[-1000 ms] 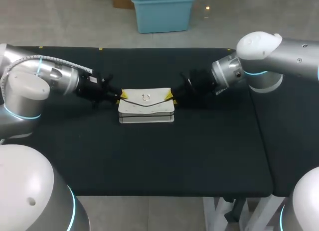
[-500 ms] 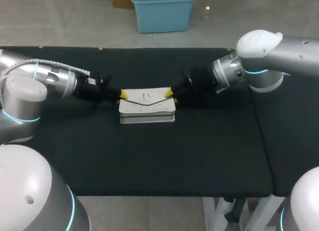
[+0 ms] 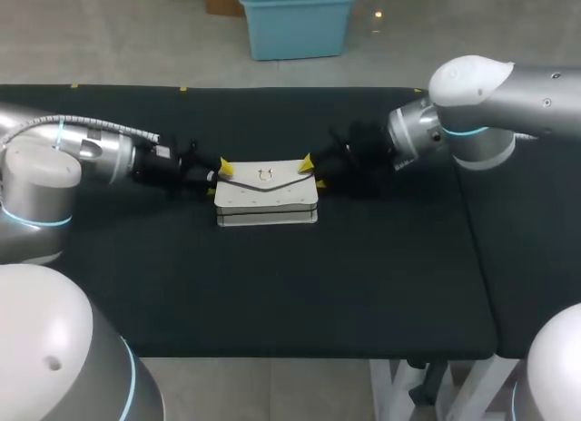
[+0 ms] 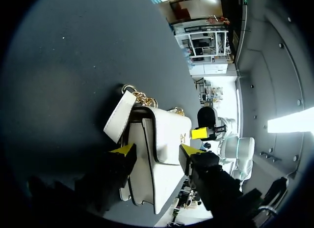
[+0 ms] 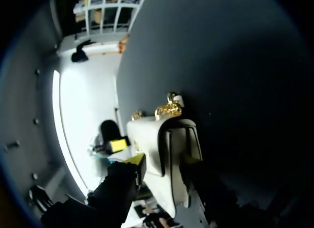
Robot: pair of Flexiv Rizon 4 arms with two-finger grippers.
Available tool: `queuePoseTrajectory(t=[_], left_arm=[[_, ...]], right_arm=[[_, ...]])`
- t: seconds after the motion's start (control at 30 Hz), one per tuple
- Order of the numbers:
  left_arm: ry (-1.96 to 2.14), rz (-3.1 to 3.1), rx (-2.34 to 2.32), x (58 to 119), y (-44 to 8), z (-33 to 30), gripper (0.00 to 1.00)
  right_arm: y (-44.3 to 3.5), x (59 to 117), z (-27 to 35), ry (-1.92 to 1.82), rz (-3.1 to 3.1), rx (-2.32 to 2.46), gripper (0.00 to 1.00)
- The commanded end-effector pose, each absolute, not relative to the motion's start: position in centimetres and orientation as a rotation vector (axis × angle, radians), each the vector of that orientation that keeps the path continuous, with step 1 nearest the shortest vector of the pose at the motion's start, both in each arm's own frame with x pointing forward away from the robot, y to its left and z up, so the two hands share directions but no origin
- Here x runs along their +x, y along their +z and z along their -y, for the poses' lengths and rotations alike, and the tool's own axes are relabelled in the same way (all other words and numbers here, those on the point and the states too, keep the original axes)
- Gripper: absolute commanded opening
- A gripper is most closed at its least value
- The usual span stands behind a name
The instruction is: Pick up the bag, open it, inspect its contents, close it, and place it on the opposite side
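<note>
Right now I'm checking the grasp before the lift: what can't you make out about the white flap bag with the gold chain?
1. Contents of the white flap bag: hidden in every view by its closed flap.
2. The gold chain: mostly tucked behind the bag; too small in the head view.

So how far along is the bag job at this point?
Nothing looks finished yet. The bag lies on the table with its flap shut. In hand: the left gripper and right gripper sit at its two ends; grip unclear. To do: lifting, opening, inspecting, closing, setting it on the other side.
</note>
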State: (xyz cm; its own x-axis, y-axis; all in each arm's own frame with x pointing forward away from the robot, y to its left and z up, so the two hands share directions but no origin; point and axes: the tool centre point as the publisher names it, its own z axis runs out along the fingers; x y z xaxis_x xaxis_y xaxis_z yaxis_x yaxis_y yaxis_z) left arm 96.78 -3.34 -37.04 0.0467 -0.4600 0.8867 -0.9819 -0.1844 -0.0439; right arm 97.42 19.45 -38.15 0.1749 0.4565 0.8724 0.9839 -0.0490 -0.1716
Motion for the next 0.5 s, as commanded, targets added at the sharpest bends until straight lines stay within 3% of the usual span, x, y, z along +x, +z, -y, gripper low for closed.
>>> queuePoseTrajectory(t=[0.03, 0.43, 0.47, 0.5], left_arm=[[1.097, 1.467, 1.716, 95.8, -36.2, 3.1, 1.0], [1.087, 1.505, 1.719, 93.9, -34.3, 3.1, 1.0], [1.085, 1.505, 1.721, 93.7, -34.2, 3.1, 0.98], [1.083, 1.503, 1.721, 93.5, -34.0, 3.1, 0.87]], right_arm=[[-36.8, 96.9, -18.9, -0.811, 1.424, -1.665, 1.0], [-34.1, 97.2, -16.1, -0.807, 1.627, -1.735, 1.0], [-33.8, 97.3, -15.8, -0.809, 1.645, -1.747, 1.0], [-33.6, 97.4, -15.4, -0.81, 1.659, -1.753, 1.0]])
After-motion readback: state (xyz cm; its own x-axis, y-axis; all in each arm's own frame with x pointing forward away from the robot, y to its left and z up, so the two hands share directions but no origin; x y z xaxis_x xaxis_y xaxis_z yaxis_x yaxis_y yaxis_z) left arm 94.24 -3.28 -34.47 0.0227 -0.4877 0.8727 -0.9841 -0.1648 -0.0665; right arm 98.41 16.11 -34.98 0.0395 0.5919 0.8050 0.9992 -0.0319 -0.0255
